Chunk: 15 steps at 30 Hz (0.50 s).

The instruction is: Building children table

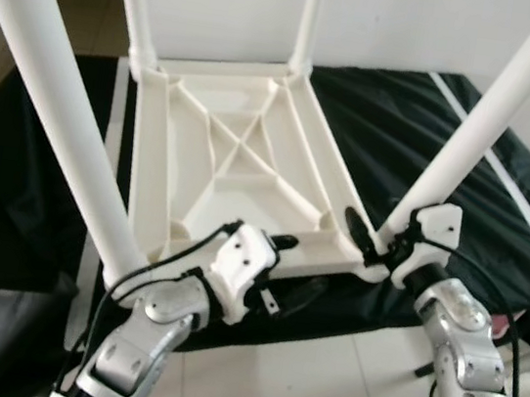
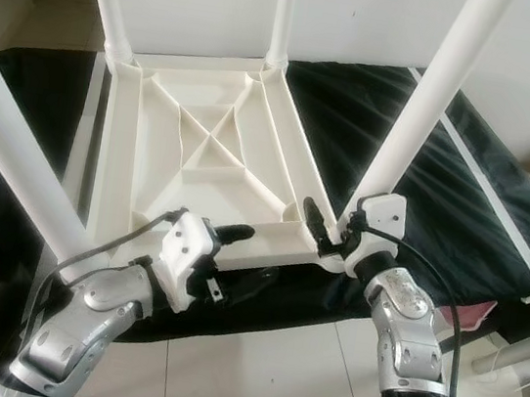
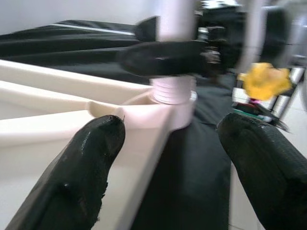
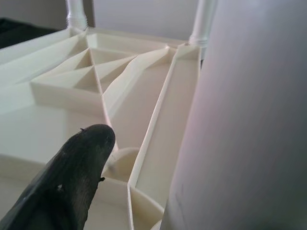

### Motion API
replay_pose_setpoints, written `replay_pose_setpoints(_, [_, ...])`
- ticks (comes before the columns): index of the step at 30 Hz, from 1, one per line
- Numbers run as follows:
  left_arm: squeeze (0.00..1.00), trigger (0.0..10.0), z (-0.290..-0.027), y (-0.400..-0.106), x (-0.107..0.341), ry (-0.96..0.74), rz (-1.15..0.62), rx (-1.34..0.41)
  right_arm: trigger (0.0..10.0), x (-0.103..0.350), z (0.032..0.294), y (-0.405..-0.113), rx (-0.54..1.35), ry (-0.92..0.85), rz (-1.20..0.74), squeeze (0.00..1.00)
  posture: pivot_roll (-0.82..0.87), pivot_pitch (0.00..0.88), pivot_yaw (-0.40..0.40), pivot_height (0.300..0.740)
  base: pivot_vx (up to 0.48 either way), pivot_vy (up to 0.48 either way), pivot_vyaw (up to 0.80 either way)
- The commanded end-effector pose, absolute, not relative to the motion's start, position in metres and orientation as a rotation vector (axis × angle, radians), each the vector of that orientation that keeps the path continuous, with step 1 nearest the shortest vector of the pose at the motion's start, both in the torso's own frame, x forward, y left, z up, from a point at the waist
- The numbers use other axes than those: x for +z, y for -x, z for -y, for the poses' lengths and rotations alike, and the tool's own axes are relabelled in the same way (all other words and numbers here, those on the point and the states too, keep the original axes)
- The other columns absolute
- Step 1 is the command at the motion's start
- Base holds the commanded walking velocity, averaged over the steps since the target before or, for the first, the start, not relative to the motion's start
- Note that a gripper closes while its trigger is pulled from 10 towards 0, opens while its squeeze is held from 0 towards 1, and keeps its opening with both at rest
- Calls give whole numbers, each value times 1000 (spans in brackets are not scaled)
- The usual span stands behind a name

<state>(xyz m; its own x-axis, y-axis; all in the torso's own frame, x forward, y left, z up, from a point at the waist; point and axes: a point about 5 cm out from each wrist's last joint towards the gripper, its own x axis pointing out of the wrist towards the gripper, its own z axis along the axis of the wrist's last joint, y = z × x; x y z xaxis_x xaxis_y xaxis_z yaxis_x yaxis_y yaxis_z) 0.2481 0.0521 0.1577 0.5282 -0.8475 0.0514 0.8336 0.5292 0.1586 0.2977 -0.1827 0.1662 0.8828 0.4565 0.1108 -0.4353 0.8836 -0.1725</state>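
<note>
No writing or brand can be read on anything here. One white plastic table top [image 1: 239, 170] lies upside down on a black cloth [image 1: 393, 128], its underside showing raised ribs that cross in the middle. Four white legs [image 1: 52, 99] stand up from its corners, one at each.

The left gripper [image 1: 271, 259] sits at the near edge of the table top with its fingers [image 3: 81, 163] spread apart, one finger over the rim and the other outside it, not squeezing. The right gripper [image 1: 368, 238] is open around the base of the near right leg [image 1: 483, 121], just above its threaded socket [image 3: 171, 91] at the corner.
</note>
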Motion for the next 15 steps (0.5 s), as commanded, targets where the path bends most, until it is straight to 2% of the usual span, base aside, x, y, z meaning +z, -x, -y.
replay_pose_setpoints(1, [0, 10000, -53, -253, 159, -134, 143, -962, 10000, 156, 178, -294, 533, 150, 106, 0, 1, 59, -69, 740, 0, 0, 0])
replay_pose_setpoints(2, [0, 10000, -53, -256, 160, -137, 147, -942, 8118, 155, 179, -293, 547, 154, 97, 0, -1, 60, -69, 740, 0, 0, 0])
replay_pose_setpoints(3, [0, 10000, -53, -256, 160, -137, 147, -942, 8118, 155, 179, -293, 547, 154, 97, 0, -1, 60, -69, 740, 0, 0, 0])
replay_pose_setpoints(4, [0, 10000, -52, -257, 161, -136, 147, -938, 1137, 154, 181, -293, 555, 151, 93, 0, -7, 62, -65, 740, 0, 0, 0])
replay_pose_setpoints(5, [0, 10000, -52, -257, 161, -136, 145, -941, 0, 154, 183, -293, 558, 147, 92, 0, -7, 62, -65, 740, 0, 0, 0])
replay_pose_setpoints(15, [0, 10000, -52, -260, 161, -182, 156, -921, 0, 150, 187, -292, 523, 143, 74, 0, -17, 68, -47, 740, 0, 0, 0])
